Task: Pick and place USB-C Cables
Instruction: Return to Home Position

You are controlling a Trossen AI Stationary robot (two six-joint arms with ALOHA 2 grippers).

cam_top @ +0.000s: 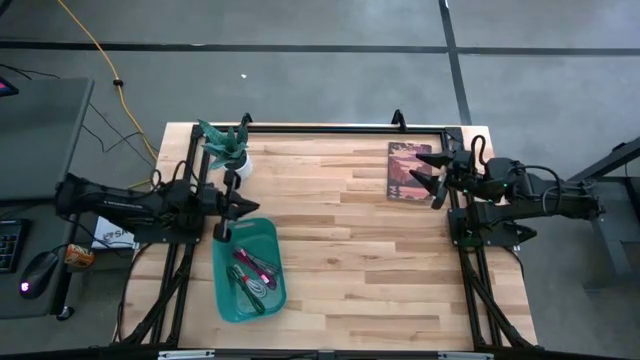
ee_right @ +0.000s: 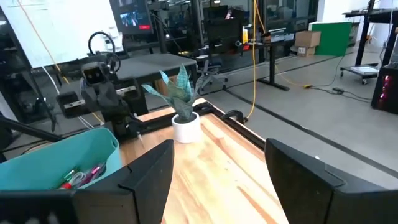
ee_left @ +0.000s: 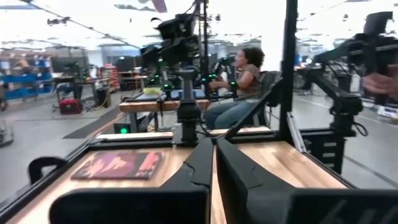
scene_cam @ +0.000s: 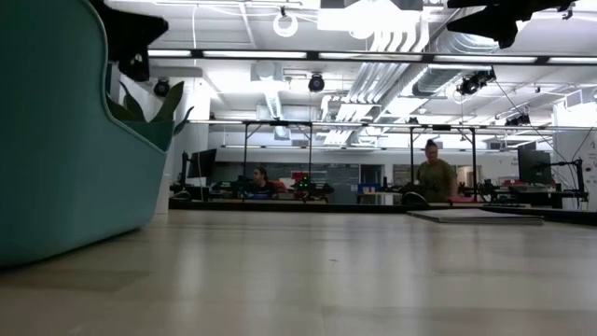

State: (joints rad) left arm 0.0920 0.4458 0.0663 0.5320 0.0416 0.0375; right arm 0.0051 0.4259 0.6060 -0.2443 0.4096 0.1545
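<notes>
Plainly, the cables (cam_top: 252,272) are laid lengthwise in the bin (cam_top: 225,305), just beside the left gripper (cam_top: 249,208), whose jaws are closed on nothing; the right gripper (cam_top: 426,180), spread wide and empty, is held well apart.

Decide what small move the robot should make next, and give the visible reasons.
Probably draw the left pincer, shut and empty, back from the teal plastic bin toward the wooden table's left edge. The thin bundled USB-C cables lie inside the bin, none shows on the table top, and the right pincer waits open at the right edge.
</notes>
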